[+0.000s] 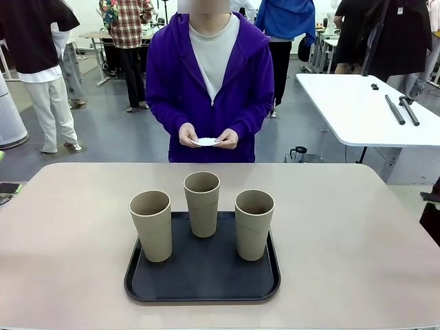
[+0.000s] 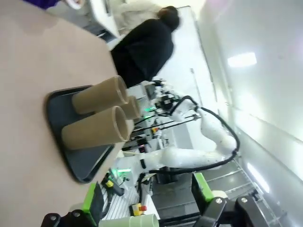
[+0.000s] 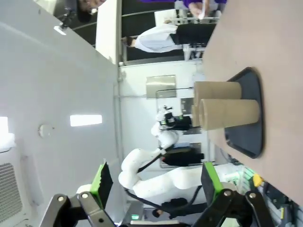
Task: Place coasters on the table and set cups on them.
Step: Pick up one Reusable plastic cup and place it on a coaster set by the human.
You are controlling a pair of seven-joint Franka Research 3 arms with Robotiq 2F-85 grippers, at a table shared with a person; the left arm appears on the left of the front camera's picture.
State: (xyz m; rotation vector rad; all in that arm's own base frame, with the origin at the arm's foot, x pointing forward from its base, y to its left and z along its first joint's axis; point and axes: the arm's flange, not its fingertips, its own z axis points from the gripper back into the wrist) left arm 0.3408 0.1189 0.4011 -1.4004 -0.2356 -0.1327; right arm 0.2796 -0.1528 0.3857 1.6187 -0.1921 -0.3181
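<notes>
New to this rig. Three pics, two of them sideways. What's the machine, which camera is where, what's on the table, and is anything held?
The machine is two white robot arms that share a table with a person. The front view comes from a fixed camera between the arms, looking across at that person. On the table sits a black tray with three tan cups standing upright on it. The person's hands hold white paper coasters; I cannot tell how many. The two sideways pictures come from cameras on the wrists, which roll with the arm. Each looks along its own green-padded tool. The left tool and the right tool both stand open and hold nothing.
</notes>
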